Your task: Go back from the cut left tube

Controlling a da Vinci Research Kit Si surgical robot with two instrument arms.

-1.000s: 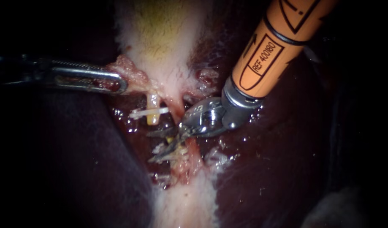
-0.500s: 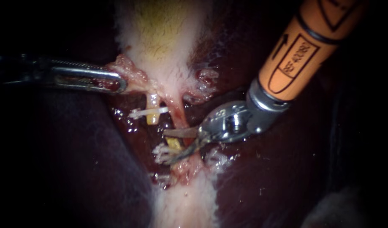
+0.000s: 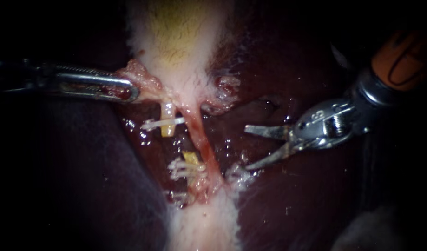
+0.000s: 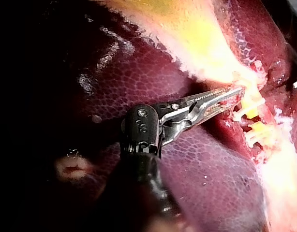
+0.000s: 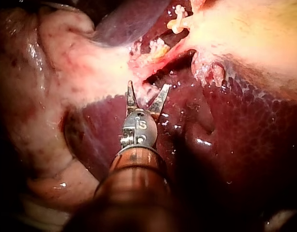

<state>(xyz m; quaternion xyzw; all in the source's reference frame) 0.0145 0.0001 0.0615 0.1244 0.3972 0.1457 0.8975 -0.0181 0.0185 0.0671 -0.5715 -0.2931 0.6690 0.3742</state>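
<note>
Backing away from the cut is the step in hand, and it is judged to be well advanced: the right instrument is seen with its two blades spread wide, nothing between them, clear of the tubes and over the liver. The left tube lies divided, its upper yellow end crossed by a white clip and its lower stump beside more clips, with a gap between the two ends. Just beside it the right tube runs whole. The left instrument is closed on a fold at the edge of the gallbladder, and this tissue is held stretched. The retreat should be made along the line of the shaft, so that the sharp tips are not swept sideways across the right tube. The blades would better be brought together first, since open points may scratch the liver; whether the lower blade touches the wet surface cannot be told surely. The left grip should not be pulled meanwhile, so the clipped ends are not strained.
</note>
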